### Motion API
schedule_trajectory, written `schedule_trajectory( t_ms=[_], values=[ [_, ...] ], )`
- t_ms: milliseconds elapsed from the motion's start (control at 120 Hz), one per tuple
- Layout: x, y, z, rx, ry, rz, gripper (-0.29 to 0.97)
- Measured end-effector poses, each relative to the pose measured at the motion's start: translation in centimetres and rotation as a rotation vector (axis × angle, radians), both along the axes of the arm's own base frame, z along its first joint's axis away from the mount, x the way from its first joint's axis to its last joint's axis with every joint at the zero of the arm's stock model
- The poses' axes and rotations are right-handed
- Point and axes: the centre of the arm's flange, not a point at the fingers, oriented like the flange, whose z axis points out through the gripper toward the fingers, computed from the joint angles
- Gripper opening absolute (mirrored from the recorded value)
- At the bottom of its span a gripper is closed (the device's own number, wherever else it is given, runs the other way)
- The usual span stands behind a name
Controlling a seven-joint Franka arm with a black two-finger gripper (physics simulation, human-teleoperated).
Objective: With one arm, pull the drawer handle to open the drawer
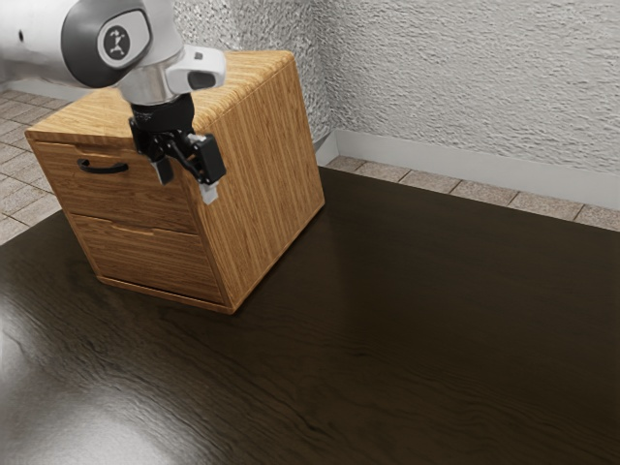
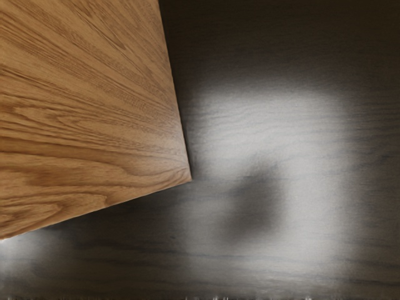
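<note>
Dark table (image 1: 436, 339) holds one cabinet (image 1: 266, 165), two drawers (image 1: 116, 194), one handle (image 1: 103, 167).

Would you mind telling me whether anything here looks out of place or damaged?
Nothing is spilled or damaged. The one mismatch is that the open gripper hangs by the cabinet's front corner, toward the exterior view's right of the black drawer handle, not on it. The top drawer looks shut.
</note>
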Motion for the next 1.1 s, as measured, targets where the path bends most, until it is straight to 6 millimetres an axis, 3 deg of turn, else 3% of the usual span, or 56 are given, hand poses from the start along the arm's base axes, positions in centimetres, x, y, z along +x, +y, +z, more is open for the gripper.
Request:
schedule_trajectory(
  t_ms=[150, 217, 258, 342, 442, 617, 675, 717, 792, 883, 950, 1100],
  values=[
    [-0.1, 0.4, 0.3, 0.026, 0.000, 0.003, 0.68],
    [-1.2, -0.1, 6.2, 0.053, -0.127, -0.002, 0.68],
    [-2.3, -1.5, 9.2, 0.061, -0.191, -0.026, 0.68],
    [-4.0, -5.1, 12.8, 0.063, -0.265, -0.089, 0.68],
    [-4.5, -6.6, 13.7, 0.064, -0.283, -0.119, 0.68],
    [-4.5, -6.4, 13.5, 0.061, -0.280, -0.119, 0.68],
    [-5.1, -8.1, 13.9, 0.050, -0.286, -0.153, 0.68],
    [-6.4, -10.2, 13.0, 0.027, -0.254, -0.201, 0.68],
    [-9.3, -13.3, 8.8, -0.013, -0.182, -0.277, 0.68],
    [-13.4, -11.1, 3.5, -0.044, -0.111, -0.259, 0.68],
    [-15.7, -9.3, 1.2, -0.094, -0.092, -0.258, 0.68],
    [-17.6, -6.8, 0.1, -0.057, -0.081, -0.249, 0.68]
  ],
)
